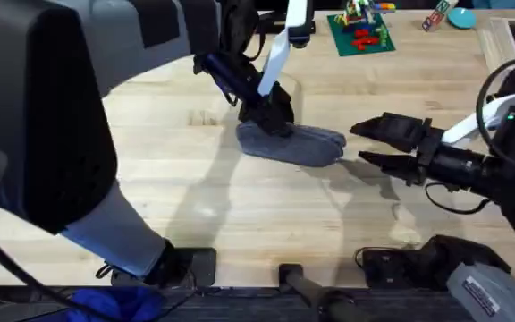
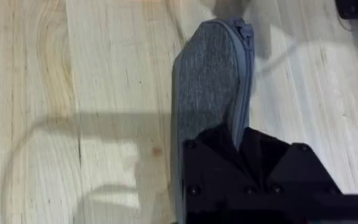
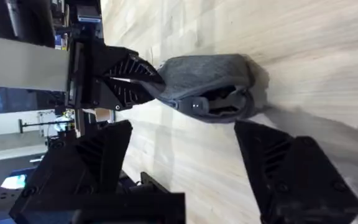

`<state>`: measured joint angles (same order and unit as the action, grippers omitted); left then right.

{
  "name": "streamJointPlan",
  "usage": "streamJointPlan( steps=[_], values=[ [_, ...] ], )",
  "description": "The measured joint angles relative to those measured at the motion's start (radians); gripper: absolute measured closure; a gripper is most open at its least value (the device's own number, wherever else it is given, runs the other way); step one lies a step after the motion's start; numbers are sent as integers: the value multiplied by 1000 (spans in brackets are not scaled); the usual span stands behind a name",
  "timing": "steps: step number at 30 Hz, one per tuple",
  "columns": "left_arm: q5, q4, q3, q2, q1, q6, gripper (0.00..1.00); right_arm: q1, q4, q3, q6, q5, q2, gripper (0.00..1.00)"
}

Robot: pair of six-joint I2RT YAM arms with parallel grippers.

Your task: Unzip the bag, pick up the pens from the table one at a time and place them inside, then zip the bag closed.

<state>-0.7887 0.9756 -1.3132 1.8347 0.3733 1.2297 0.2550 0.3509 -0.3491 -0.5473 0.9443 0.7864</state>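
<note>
The blue-grey bag [image 1: 304,145] lies on the light wooden table [image 1: 195,197], a little past its middle. My left gripper [image 1: 271,112] comes down from the far side and is shut on the bag's far edge, near its middle. In the left wrist view its black fingers [image 2: 240,142] pinch the fabric beside the zipper [image 2: 246,81]. My right gripper [image 1: 365,143] hovers just right of the bag, open, with nothing between its fingers. The right wrist view shows the bag's near end [image 3: 210,81], a small pull tab [image 3: 196,106], and the left gripper [image 3: 129,81] clamped on the far edge. The pens are out of view.
A green baseplate with coloured bricks [image 1: 360,31] sits at the back. A wooden tray [image 1: 506,40] stands at the back right. Black equipment [image 1: 401,261] lies along the front edge. Bare tabletop stretches in front of the bag.
</note>
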Motion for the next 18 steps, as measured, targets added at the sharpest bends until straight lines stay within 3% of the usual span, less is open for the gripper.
streamJointPlan(
  steps=[12,18],
  values=[
    [0,0,0,0,0,0,959,-3,-116,10,-26,5,81,7],
    [0,0,0,0,0,0,959,-54,-229,12,-59,6,147,6]
  ],
)
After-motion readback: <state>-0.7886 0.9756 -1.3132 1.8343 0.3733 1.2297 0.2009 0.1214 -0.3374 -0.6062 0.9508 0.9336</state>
